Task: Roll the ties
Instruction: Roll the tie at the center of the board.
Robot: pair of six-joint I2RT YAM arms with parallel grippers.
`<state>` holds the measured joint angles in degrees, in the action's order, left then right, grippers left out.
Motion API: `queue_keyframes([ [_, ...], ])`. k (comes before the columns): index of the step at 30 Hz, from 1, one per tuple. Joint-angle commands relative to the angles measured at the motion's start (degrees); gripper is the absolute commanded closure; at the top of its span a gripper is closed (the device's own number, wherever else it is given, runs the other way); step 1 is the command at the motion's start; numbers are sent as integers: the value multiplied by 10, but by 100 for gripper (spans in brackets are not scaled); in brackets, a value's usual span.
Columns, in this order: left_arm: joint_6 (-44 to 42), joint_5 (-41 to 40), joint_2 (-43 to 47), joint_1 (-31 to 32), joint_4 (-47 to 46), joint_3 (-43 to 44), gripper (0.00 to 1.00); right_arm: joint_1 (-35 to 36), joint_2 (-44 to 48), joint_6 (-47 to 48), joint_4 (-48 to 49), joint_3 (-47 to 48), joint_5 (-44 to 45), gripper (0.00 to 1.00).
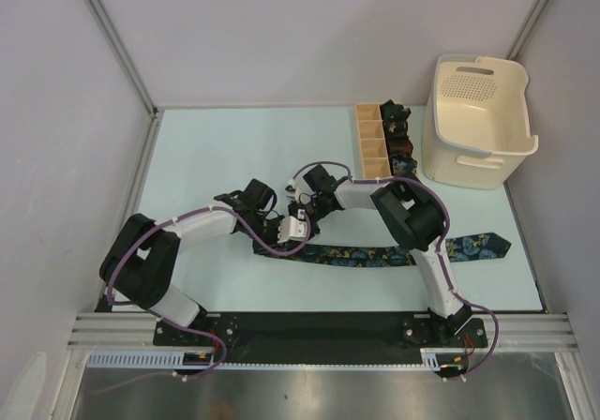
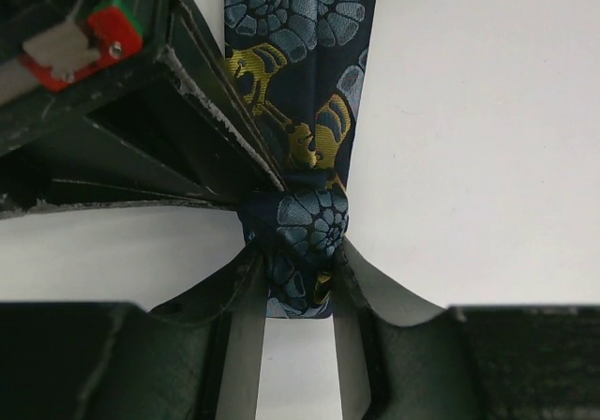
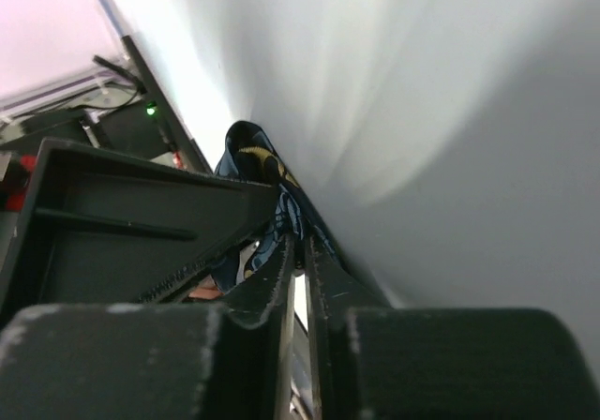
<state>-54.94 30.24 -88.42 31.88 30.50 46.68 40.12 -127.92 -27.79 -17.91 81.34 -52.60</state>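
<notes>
A navy tie [image 1: 375,255] with a blue, teal and yellow floral pattern lies flat across the near part of the table, its pointed wide end [image 1: 489,246] to the right. Its narrow left end is wound into a small roll [image 2: 307,237]. My left gripper [image 1: 292,226] is shut on that roll, one finger on each side [image 2: 300,289]. My right gripper [image 1: 303,208] comes in from the far side and is shut on the tie's fabric [image 3: 281,200] at its tips [image 3: 302,247]. The right gripper's fingers [image 2: 202,129] show in the left wrist view, touching the roll.
A tan wooden divided box [image 1: 372,143] stands at the back right, with small dark coiled ties [image 1: 398,139] in its right column. A cream plastic basket [image 1: 480,120] stands right of it. Grey walls enclose the table on three sides.
</notes>
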Motion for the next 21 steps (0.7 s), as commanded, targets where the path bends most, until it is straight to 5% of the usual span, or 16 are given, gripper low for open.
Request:
queue_keyframes([
  [1,4,-20,-16,6,-17,1,65,-21,42,-52,69,-36,-29,85],
  [13,5,-18,-21,6,-18,-9,66,-29,103,-71,100,-81,-57,58],
  [21,1,-21,-20,6,-14,-12,64,-3,79,-74,115,-81,-39,55],
])
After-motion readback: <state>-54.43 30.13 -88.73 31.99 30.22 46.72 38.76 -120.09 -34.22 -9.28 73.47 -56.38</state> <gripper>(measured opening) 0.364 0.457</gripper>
